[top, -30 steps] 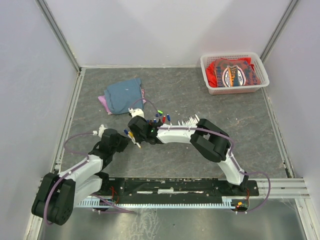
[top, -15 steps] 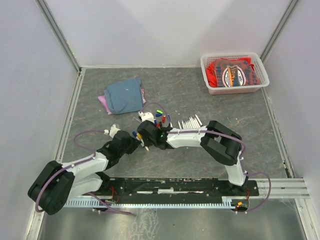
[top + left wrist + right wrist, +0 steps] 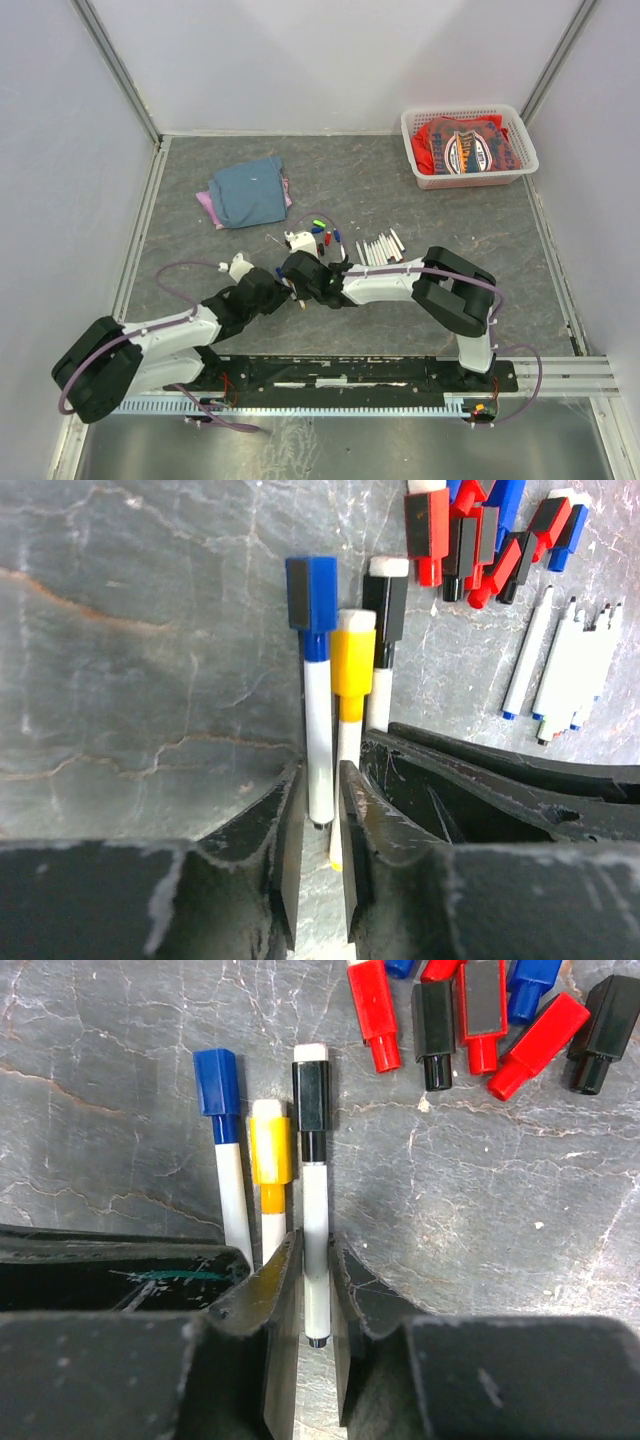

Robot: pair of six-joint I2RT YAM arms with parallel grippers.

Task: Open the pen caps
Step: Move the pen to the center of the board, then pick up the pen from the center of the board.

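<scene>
Reaching for the blue-capped pen, left gripper slightly open around its barrel, right gripper clamping the black-capped pen

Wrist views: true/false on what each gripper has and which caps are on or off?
1. The left gripper has the blue-capped pen between its fingers. True.
2. The right gripper is around the yellow-capped pen. False: it is around the black-capped pen.
3. The blue cap is off its pen. False: it sits on the barrel's end.
4. Loose caps in red, black and blue lie on the table beyond these pens. True.
5. The white basket holds pens. False: it holds a red cloth.
</scene>
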